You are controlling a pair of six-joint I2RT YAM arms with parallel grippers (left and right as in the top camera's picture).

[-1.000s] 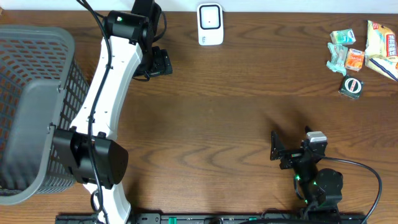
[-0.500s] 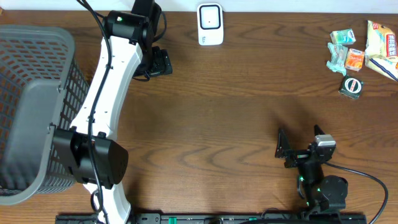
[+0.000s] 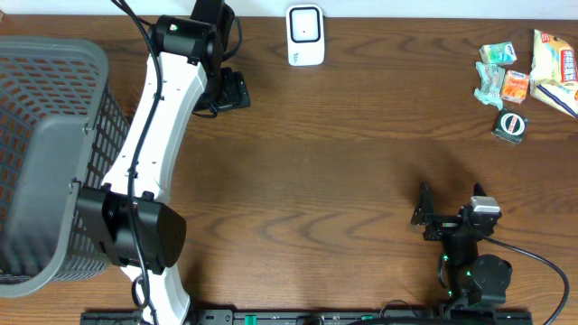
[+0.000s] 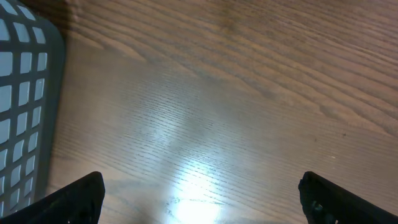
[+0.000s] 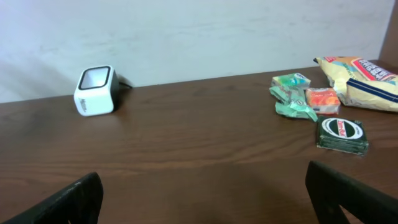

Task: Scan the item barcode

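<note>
Table: dark wood, 2 arms working over it.

L gripper: jaws spread wide, nothing btwn them. Sits high over bare wood at far L of table, just beside grey mesh basket; basket wall shows at L edge of L wrist view. L arm, white w/ black joints, reaches from near edge to far side.

R gripper: jaws also fully apart, empty. Near front edge on R side, facing far wall.

At far edge, approx centre: scanner, white box w/ dark window. Well apart from both grippers.

Items to scan: cluster in far R corner, none held, well apart from R gripper.
- Furthest R is yellow bag, cut by frame edge.
- To its L, green packet.
- Just nearer, orange packet.
- Against orange packet's L side, teal wrapper.
- Closest to R gripper, dark green pack w/ round label, slightly apart from other 4.

Barcodes too small to make out on any item.
</note>
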